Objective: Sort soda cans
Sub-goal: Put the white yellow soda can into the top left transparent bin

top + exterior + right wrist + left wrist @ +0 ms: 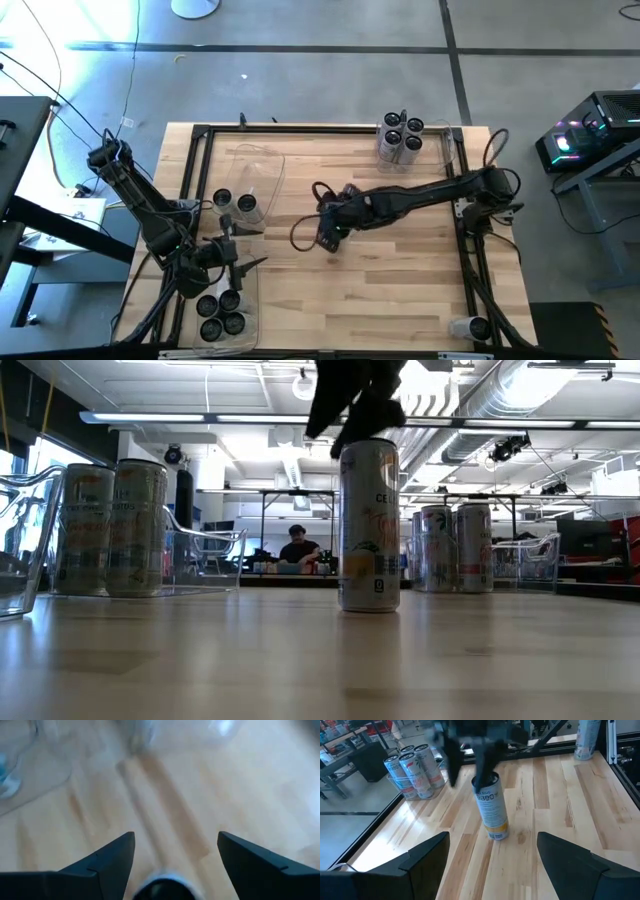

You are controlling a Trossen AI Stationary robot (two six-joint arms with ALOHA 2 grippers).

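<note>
The right gripper (331,236) is held over the middle of the table, directly above a single upright soda can (369,526); its fingers (107,857) are seen spread to either side of the can's rim, with no contact that can be made out, so the can is judged to be standing free rather than pinched. In the low view the dark fingers hang just at the can's top, and the can itself rests flat on the wooden tabletop (400,290), well apart from every group. The left gripper (238,263) is parked near the table's left edge with its fingers wide apart and nothing between them, pointed toward the lone can. Outward from there, four cans (221,310) are seen packed together in a clear bin (250,322) at the near left corner, and two more cans (236,201) stand inside a second clear bin (262,170) farther back on the left. A cluster of four cans (400,135) is gathered at the far right corner, and one can (470,326) stands upright at the near right edge. The sorting is therefore judged to be partly done: one bin appears filled, while the centre can, the can at the near right edge and perhaps the far cluster are probably left to be placed. Which colour belongs where cannot be told.
</note>
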